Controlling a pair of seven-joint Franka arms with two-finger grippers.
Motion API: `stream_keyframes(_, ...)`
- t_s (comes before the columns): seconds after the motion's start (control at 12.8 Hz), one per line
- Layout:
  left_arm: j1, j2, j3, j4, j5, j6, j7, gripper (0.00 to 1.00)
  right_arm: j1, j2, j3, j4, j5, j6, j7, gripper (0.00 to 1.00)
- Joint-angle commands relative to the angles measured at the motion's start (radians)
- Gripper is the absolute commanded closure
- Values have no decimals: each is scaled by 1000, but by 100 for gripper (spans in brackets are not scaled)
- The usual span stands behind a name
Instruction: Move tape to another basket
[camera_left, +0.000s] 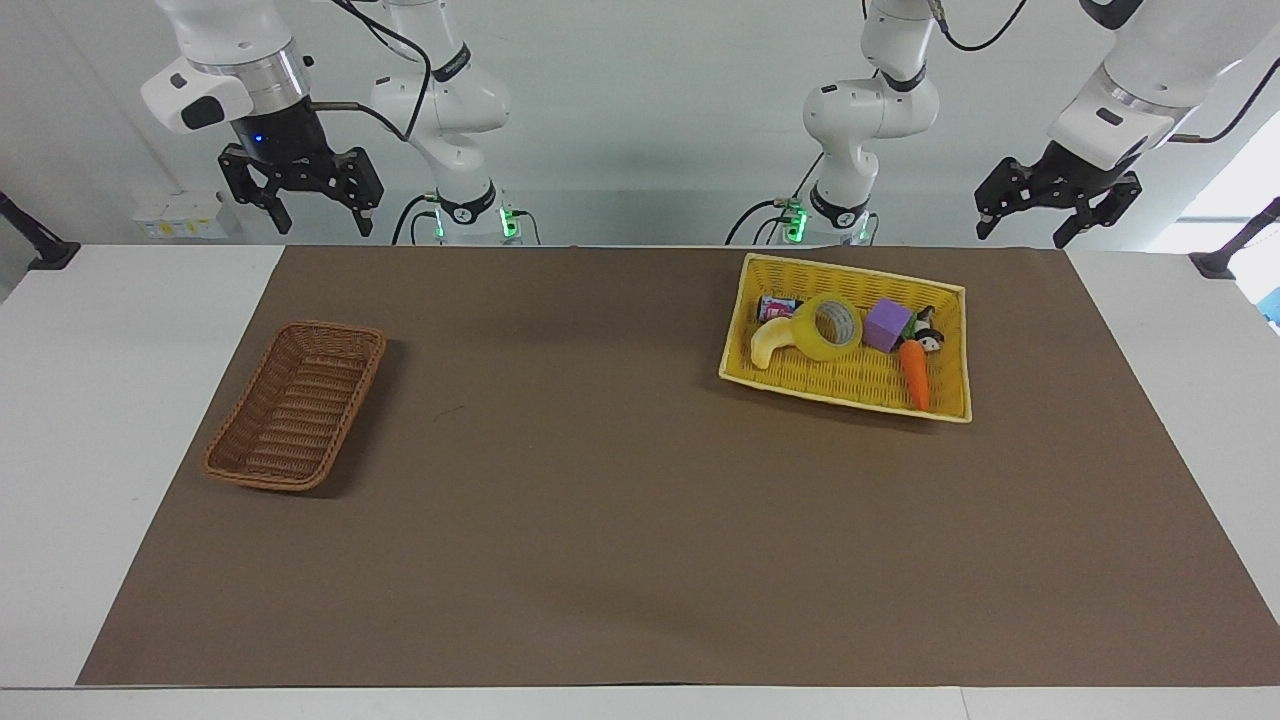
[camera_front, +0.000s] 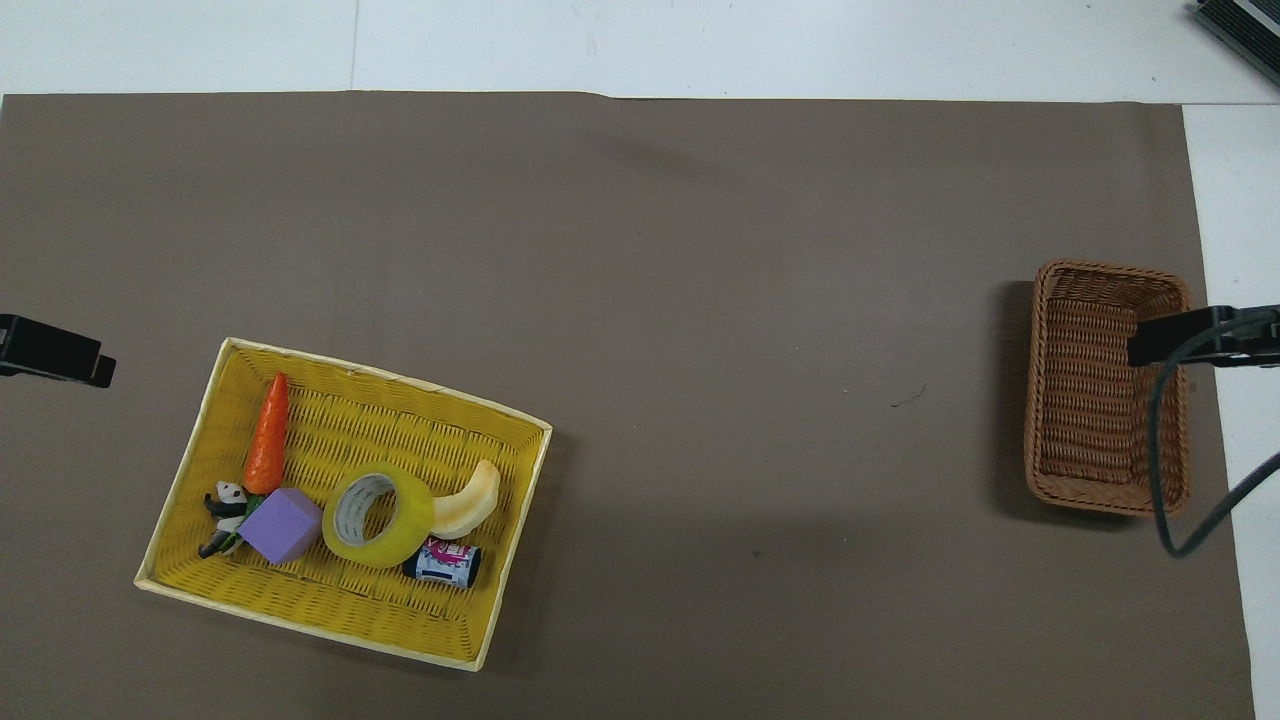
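Now | tape (camera_left: 827, 327) in yellow basket (camera_left: 951, 349) | left gripper (camera_left: 1058, 205) spread, raised well apart

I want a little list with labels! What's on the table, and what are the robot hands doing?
tape: translucent yellow packing tape roll, in the big yellow woven basket
neighbours: pale banana toy and purple foam cube touching the tape; orange carrot toy, panda figure, small can
target: small brown wicker basket, empty, toward the right arm's end
left gripper: raised, open, waiting
right gripper: raised, open, waiting
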Motion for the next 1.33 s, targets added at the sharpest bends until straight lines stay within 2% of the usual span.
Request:
stream_keyframes(0.0,12,-9,-11,8,19,-27,0,0,-9,-8,2,0,18,-14,-29,0)
stream_keyframes(0.7,14,-33,-10,-37,10,-13,6,0,-9,-8,2,0,18,-14,-29,0)
stream_keyframes(1.25,14,-76,-10,-135,-41,43,9,0,-9,-8,2,0,18,-15,-29,0)
